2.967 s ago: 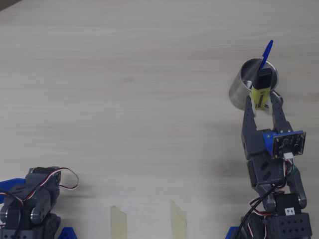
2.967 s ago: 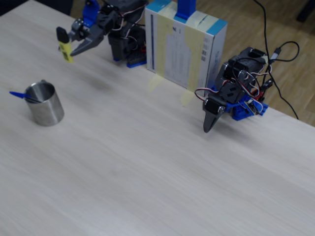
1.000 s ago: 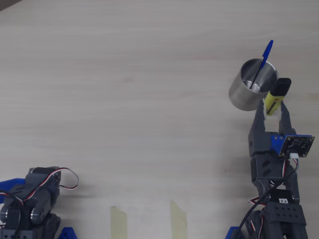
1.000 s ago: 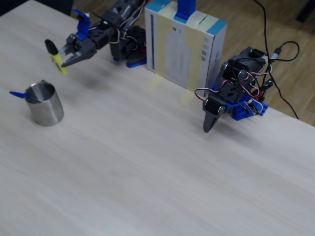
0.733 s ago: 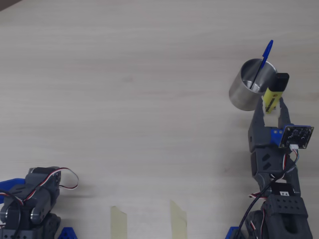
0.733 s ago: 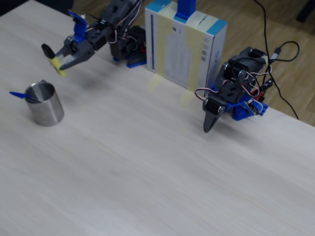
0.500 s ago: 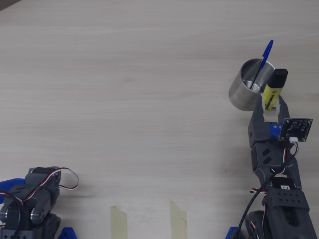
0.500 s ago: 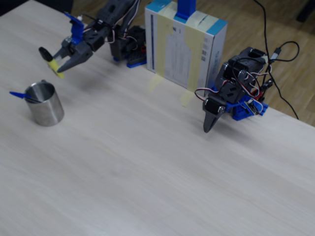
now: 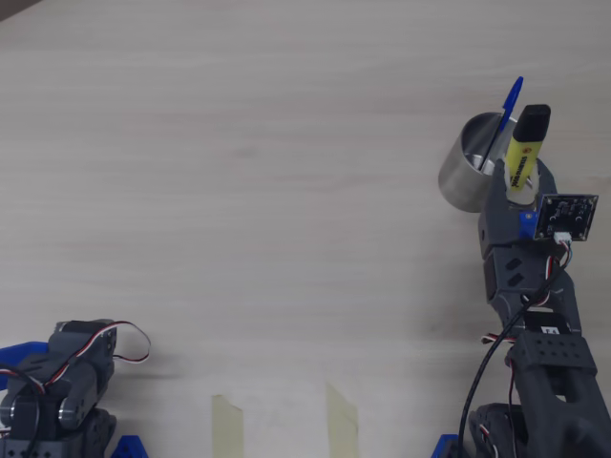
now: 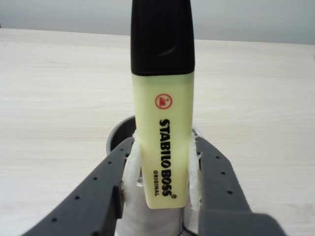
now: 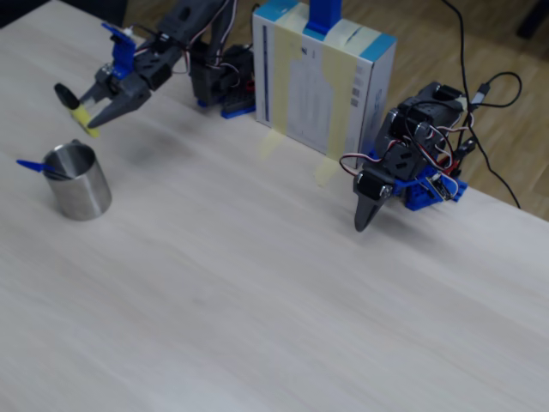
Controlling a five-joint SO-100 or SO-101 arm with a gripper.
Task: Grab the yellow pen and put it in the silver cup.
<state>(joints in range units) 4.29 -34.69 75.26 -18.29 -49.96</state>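
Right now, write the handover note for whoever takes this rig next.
Hand: shut on the yellow pen, black cap pointing away from the arm, held in the air beside and above the silver cup.
Cup: upright on the table, a blue pen already inside.
Done: pen picked up and carried to the cup.
Left: line it up over the opening, lower, release.
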